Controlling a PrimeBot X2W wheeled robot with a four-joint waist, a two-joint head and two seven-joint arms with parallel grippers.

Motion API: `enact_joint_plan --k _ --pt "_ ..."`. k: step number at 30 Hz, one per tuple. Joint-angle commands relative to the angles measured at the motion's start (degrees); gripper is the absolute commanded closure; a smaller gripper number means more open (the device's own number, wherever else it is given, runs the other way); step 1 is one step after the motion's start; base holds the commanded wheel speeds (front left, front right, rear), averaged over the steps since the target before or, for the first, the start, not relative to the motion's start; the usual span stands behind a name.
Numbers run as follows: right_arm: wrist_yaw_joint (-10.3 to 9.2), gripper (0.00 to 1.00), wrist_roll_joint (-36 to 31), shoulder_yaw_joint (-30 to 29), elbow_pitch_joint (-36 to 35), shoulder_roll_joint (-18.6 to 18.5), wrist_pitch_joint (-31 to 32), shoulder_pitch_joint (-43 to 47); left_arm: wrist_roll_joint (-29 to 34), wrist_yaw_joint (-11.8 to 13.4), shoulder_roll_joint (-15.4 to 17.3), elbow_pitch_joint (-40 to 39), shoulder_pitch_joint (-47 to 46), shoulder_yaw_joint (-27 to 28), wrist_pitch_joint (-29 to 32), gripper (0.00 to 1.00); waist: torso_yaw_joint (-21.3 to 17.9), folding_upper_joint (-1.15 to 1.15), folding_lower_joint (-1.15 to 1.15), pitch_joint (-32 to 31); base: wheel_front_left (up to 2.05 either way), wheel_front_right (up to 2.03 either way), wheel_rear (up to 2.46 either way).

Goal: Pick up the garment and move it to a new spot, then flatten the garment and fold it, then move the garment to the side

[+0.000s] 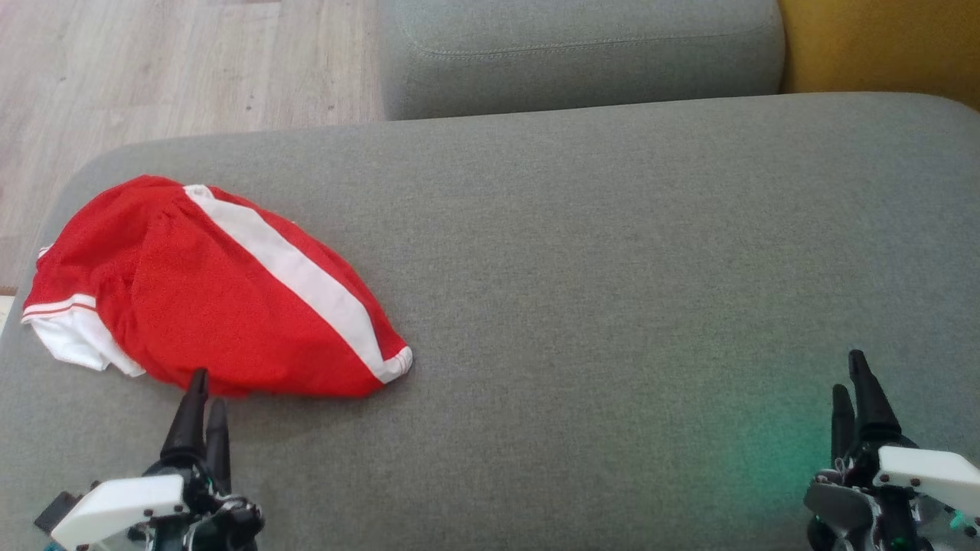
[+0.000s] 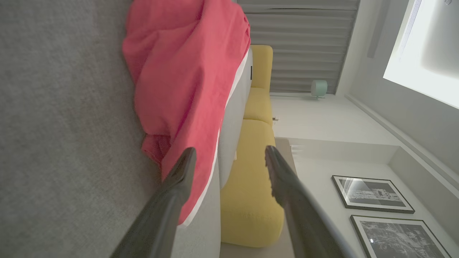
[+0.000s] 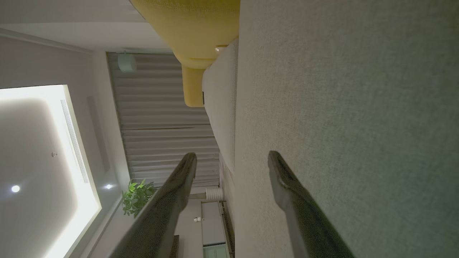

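At the frame's left, the red garment point(image 1: 222, 291) lies bunched on the grey cushion point(image 1: 612, 268), your left claw point(image 1: 209, 387) wide at its near edge. You seem at the pick-up: close on that edge next. Your right claw point(image 1: 848, 371) hangs wide, lower right.

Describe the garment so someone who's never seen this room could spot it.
Start at the wide grey cushion. On its left end lies the crumpled red garment, just beyond the left gripper. Its broad white stripe sets it apart.
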Motion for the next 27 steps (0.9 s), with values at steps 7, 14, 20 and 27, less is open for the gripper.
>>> enact_joint_plan --k 7,14,20,27 --pt "0.07 0.0 -5.2 -0.2 -2.9 -0.3 -1.6 -2.7 3.2 -0.2 0.6 -3.2 -2.6 1.5 -1.6 0.0 0.2 0.0 0.0 -0.1 0.0 0.0 0.0" --pt "0.1 0.0 -11.6 -0.4 -4.7 -0.3 -2.8 -3.3 6.5 -0.3 0.6 -4.6 -3.0 3.0 -2.7 0.0 0.3 0.0 0.0 -0.1 0.0 0.0 0.0" --pt "0.12 0.0 -18.7 0.1 -7.3 -0.3 -3.8 -3.7 10.3 -0.2 0.6 -6.4 -3.4 4.1 -3.7 0.0 0.4 0.0 0.0 -0.1 0.0 0.0 0.0" --pt "0.14 0.0 -26.8 1.2 -10.0 -0.3 -5.0 -3.8 15.5 0.4 0.7 -9.5 -3.6 4.2 -4.9 0.0 0.4 0.0 0.0 0.0 0.0 0.0 0.0"
